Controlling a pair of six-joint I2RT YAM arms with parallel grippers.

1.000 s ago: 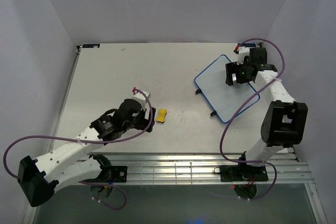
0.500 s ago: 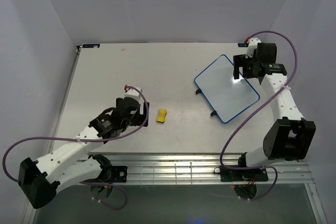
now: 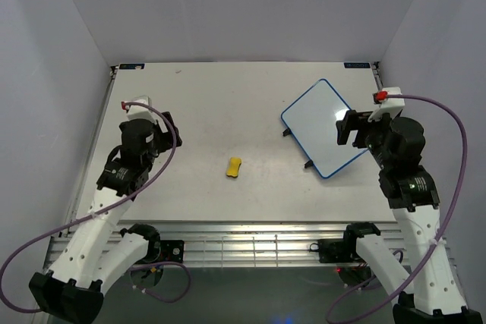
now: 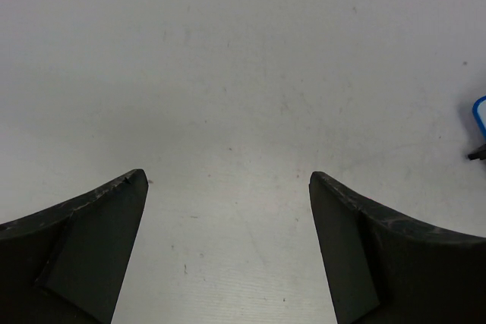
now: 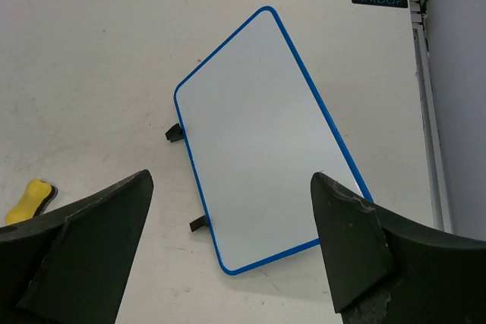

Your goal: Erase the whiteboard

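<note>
Both my grippers are spread wide and hold nothing; my left gripper (image 4: pixel 226 174) hangs over bare bench (image 3: pixel 228 104) on the left side, and my right gripper (image 5: pixel 231 174) hangs above the near right part of the whiteboard (image 5: pixel 258 149); the whiteboard lies face up, skewed, at the far right of the bench, close to the right edge, resting on small black feet (image 5: pixel 175 132); I see no writing on its white face from my right wrist, so I judge the wiping done, though faint marks could escape me at this angle; the yellow sponge (image 3: pixel 235 166) lies alone mid-bench, well apart from both grippers; the main risk I see is my right arm: if I drop or swing low, a finger could catch the blue rim and skid or tip the light board toward the bench edge; if marks do remain, reaching for the small flat sponge could nudge it away rather than pinch it.
</note>
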